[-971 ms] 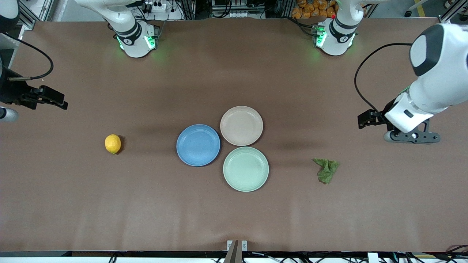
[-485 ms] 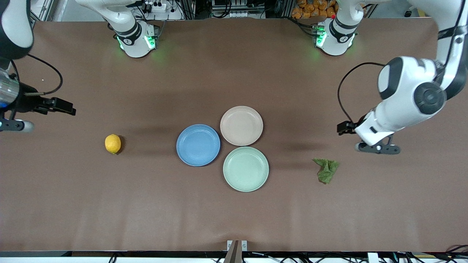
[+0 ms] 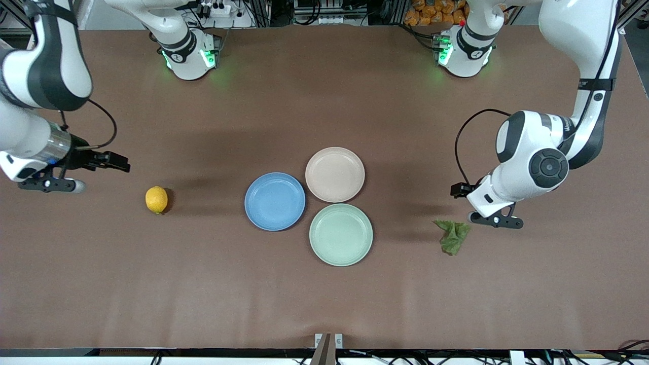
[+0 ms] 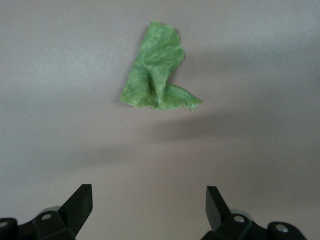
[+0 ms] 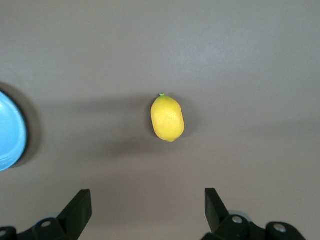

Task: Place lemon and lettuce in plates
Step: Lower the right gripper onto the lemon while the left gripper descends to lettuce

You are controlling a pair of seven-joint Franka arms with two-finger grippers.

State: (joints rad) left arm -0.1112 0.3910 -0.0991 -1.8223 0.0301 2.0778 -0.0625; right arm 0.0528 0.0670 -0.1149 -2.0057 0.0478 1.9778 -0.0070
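The lemon (image 3: 156, 199) lies on the brown table toward the right arm's end; it also shows in the right wrist view (image 5: 167, 118). The lettuce (image 3: 453, 235) lies toward the left arm's end and shows in the left wrist view (image 4: 157, 75). The blue plate (image 3: 275, 201) and the beige-pink plate (image 3: 334, 174) sit empty and touching mid-table. My left gripper (image 3: 494, 221) is open and empty, over the table beside the lettuce (image 4: 149, 200). My right gripper (image 3: 49, 185) is open and empty, over the table beside the lemon (image 5: 148, 202).
A pale green plate (image 3: 340, 234) sits against the two plates, nearer the front camera. The blue plate's edge shows in the right wrist view (image 5: 7, 132). Both arm bases stand along the table's top edge.
Both arms have swung in from the table's ends. The left gripper has come close to the lettuce and the right gripper closer to the lemon. Nothing on the table moved.
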